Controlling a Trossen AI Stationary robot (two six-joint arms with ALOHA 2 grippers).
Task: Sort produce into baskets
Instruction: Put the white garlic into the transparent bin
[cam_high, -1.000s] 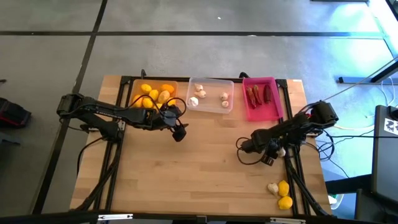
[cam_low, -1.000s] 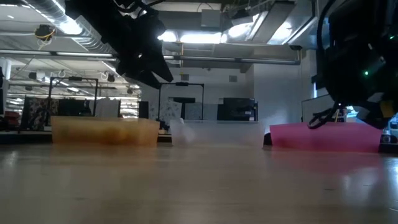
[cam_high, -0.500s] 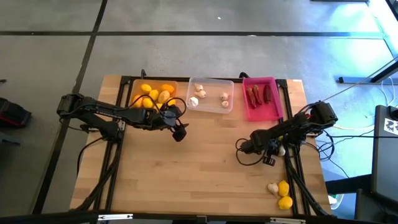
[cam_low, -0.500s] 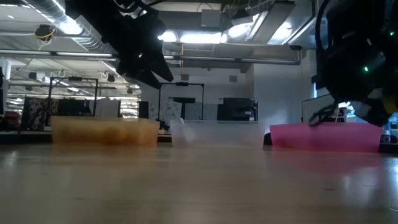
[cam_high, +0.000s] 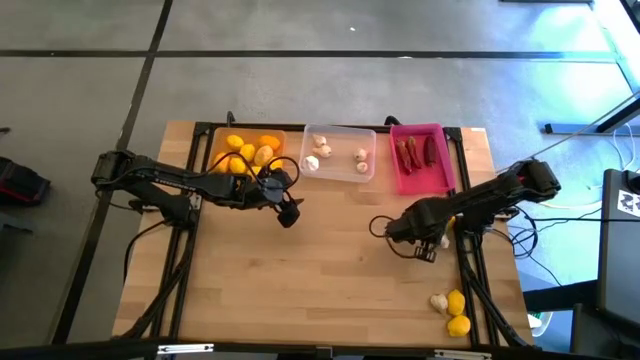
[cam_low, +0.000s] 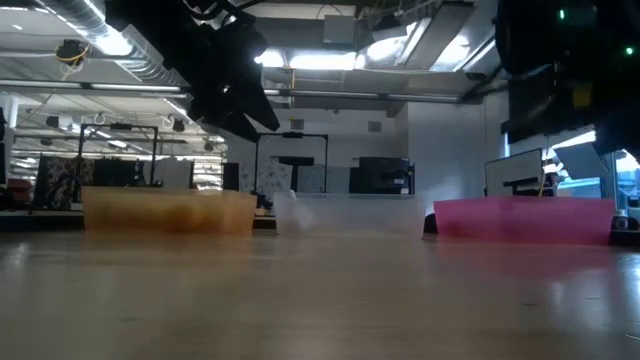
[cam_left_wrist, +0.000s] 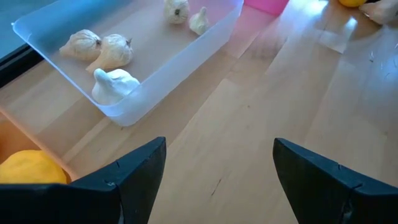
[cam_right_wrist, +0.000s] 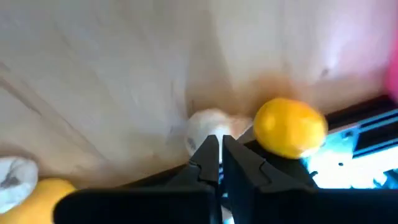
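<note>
From above, the orange tray (cam_high: 243, 152), clear tray (cam_high: 340, 152) and pink tray (cam_high: 420, 158) line the bench's far edge for sorting, the left claw (cam_high: 287, 213) waiting released beside them; the right wrist view shows the right claw (cam_right_wrist: 220, 152) clenched on nothing, near a lemon (cam_right_wrist: 290, 127) and garlic bulb (cam_right_wrist: 204, 124)

Closed right end effector (cam_right_wrist: 221, 152), garlic bulb (cam_right_wrist: 205, 127), lemon (cam_right_wrist: 290, 126), wooden table (cam_right_wrist: 112, 68)

I work in a big lab or workshop hall. Bare ducts (cam_low: 90, 30) and strip lights (cam_low: 330, 60) run under an open ceiling, dark equipment racks (cam_low: 385, 175) stand behind my wooden table (cam_high: 320, 270), and the floor (cam_high: 300, 90) is grey concrete.
</note>
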